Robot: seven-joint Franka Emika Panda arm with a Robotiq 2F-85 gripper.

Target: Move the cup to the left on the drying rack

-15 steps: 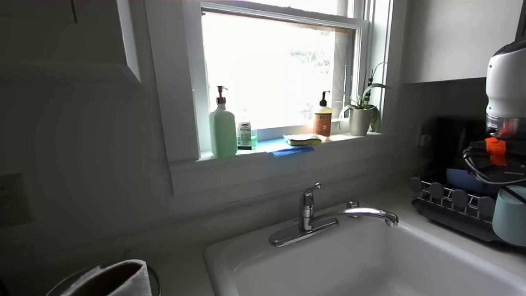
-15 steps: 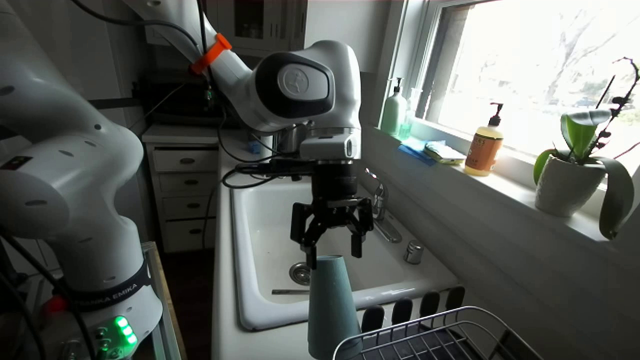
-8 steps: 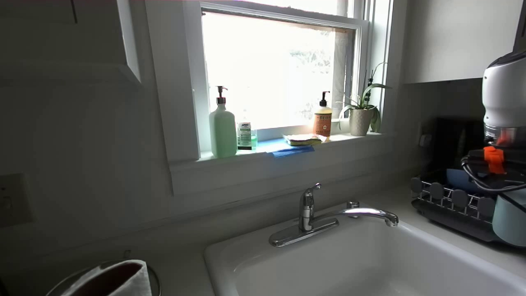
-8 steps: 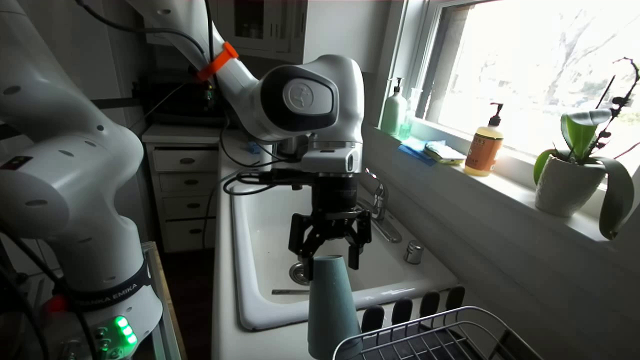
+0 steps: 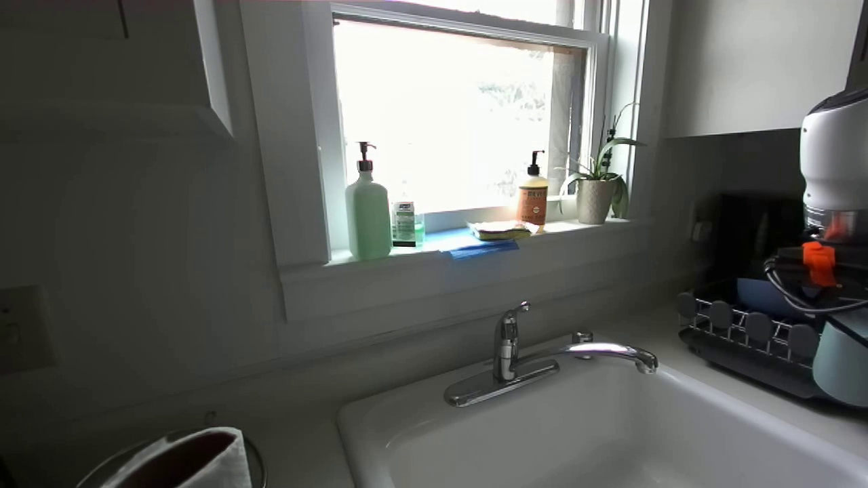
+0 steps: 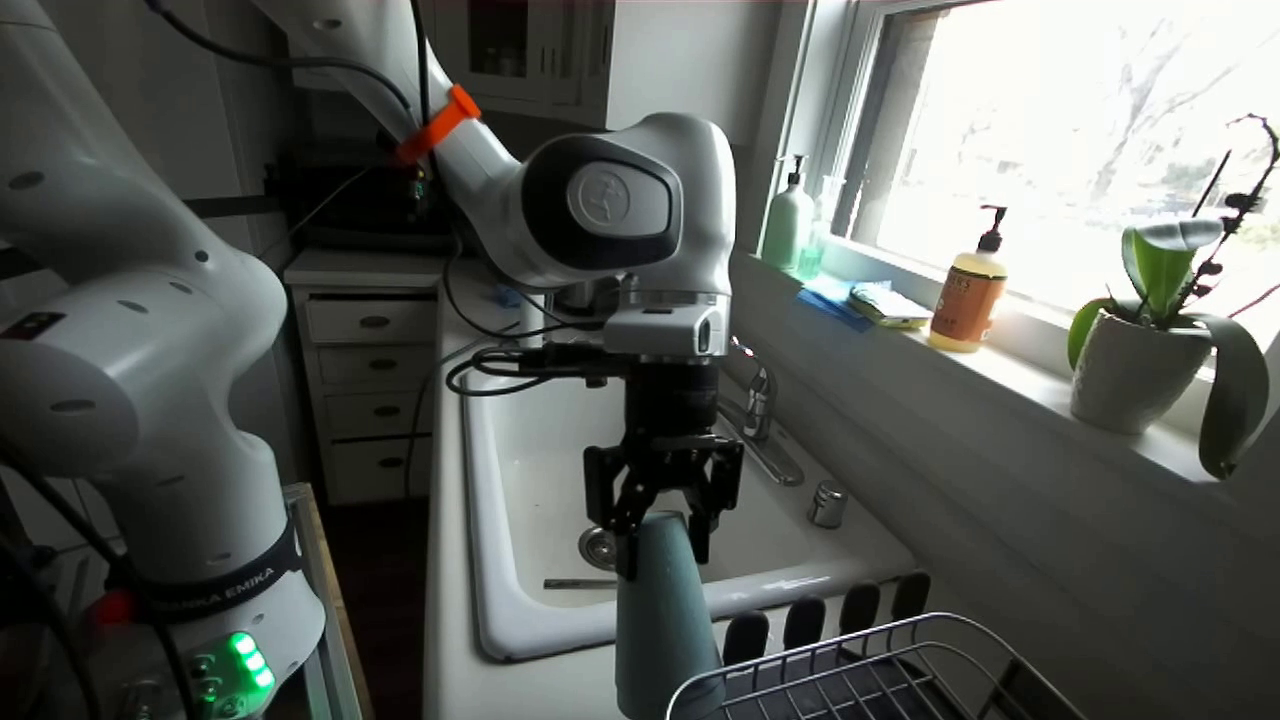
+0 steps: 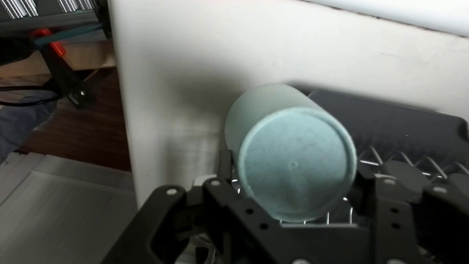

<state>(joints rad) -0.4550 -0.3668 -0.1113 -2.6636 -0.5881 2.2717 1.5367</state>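
Observation:
The pale blue-white cup (image 6: 660, 620) stands upside down, its closed base up and its wider mouth low, at the corner of the drying rack (image 6: 850, 685). In the wrist view that round base of the cup (image 7: 295, 161) fills the space between the fingers. My gripper (image 6: 664, 550) points down at a slant over it, one finger on each side of the narrow upper end, shut on the cup. An exterior view shows the cup (image 5: 841, 362) partly cut by the frame edge, beside the dark tray of the rack (image 5: 746, 366). How the cup's mouth rests is hidden.
The white sink (image 6: 490, 560) lies just beyond the rack, with a chrome faucet (image 5: 508, 346) behind it. A blue item (image 5: 766, 295) sits in the rack. The windowsill holds a green bottle (image 5: 368, 217), an orange bottle (image 6: 967, 300) and a potted plant (image 6: 1140, 370).
The arm has come down over the cup, and the fingers have drawn in from a wide stance onto its sides. The cup shows no visible shift.

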